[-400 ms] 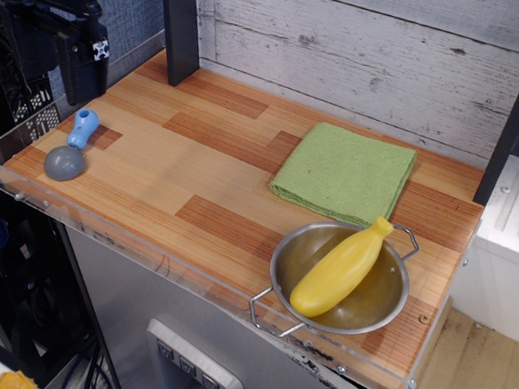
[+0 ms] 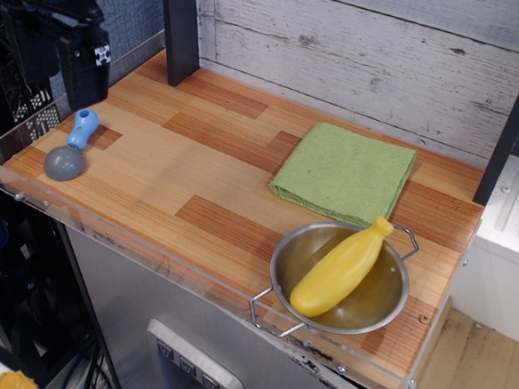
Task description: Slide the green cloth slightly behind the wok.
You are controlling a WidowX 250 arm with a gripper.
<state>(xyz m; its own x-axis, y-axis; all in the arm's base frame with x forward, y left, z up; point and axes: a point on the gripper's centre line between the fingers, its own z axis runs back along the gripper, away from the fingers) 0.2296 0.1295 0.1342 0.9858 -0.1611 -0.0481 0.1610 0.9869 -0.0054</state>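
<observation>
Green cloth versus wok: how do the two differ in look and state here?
The green cloth is flat, square, matte and folded; the wok is round, shiny steel with wire loop handles. The cloth bears nothing, while the wok holds a yellow squash-like toy. Both look similar in width and sit at the table's right end.

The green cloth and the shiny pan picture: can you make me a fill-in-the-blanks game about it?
1. The yellow squash lies inside the ____.
2. The green cloth lies flat on the wooden ____, just behind the wok.
3. The scoop near the left edge has a grey bowl and a ____ handle.
4. The gripper hangs above the scoop, and holds ____.

Missing words: wok; table; blue; nothing
</observation>
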